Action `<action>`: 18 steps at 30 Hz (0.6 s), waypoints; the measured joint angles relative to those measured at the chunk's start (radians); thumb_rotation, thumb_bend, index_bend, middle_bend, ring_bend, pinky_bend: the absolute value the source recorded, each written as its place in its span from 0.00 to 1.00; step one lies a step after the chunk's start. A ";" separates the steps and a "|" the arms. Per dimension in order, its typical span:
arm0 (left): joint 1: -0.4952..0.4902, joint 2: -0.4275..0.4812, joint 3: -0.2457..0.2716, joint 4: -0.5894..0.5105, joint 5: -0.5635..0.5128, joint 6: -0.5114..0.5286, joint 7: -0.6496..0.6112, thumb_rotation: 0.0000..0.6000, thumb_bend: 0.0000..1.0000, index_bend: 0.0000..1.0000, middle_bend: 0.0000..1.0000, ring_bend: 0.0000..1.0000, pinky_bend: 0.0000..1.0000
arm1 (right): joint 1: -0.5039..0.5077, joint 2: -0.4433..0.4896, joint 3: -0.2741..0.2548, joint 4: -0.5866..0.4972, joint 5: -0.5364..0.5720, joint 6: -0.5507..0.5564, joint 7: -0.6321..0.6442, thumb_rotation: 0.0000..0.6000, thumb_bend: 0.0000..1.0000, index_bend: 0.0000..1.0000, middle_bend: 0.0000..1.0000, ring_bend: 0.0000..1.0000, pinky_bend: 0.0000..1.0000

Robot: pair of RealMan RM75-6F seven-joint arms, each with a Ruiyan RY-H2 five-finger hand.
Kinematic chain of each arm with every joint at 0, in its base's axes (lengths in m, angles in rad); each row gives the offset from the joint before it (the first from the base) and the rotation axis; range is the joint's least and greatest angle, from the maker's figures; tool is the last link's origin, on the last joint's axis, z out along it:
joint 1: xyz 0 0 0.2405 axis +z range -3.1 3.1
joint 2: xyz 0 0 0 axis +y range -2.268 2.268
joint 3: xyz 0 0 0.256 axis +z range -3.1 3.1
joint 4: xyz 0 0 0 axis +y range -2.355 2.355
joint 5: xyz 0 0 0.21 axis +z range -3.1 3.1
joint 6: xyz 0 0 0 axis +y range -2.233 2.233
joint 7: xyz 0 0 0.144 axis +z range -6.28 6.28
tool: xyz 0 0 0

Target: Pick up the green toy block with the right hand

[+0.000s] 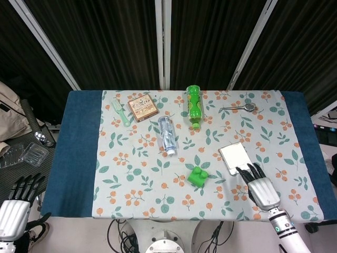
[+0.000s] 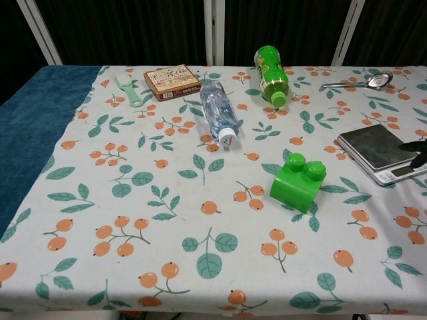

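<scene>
The green toy block point(image 1: 198, 176) point(image 2: 298, 181) sits on the floral cloth, right of the table's middle and near the front. My right hand point(image 1: 260, 187) hovers over the cloth to the block's right, by the near corner of the scale, fingers spread and holding nothing. In the chest view only its dark fingertips point(image 2: 417, 148) show at the right edge. My left hand point(image 1: 17, 203) hangs off the table's front left corner, fingers apart and empty.
A small digital scale point(image 1: 236, 157) point(image 2: 381, 153) lies between the block and my right hand. Further back lie a clear bottle point(image 1: 167, 133), a green bottle point(image 1: 194, 106), a brown box point(image 1: 142, 107), a green brush point(image 1: 120, 112) and a spoon point(image 1: 239, 108).
</scene>
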 measured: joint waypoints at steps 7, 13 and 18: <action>-0.001 -0.004 0.000 0.004 -0.005 -0.005 -0.001 1.00 0.06 0.04 0.03 0.00 0.00 | 0.025 -0.027 0.005 -0.001 0.022 -0.034 -0.027 1.00 1.00 0.00 0.21 0.00 0.00; 0.001 -0.008 0.002 0.013 -0.006 -0.004 -0.006 1.00 0.06 0.04 0.03 0.00 0.00 | 0.039 -0.045 0.001 0.006 0.041 -0.054 -0.047 1.00 1.00 0.00 0.22 0.00 0.00; 0.001 -0.007 0.002 0.011 0.000 0.002 -0.003 1.00 0.06 0.04 0.03 0.00 0.00 | 0.045 -0.053 -0.003 0.003 0.039 -0.053 -0.061 1.00 1.00 0.00 0.22 0.00 0.00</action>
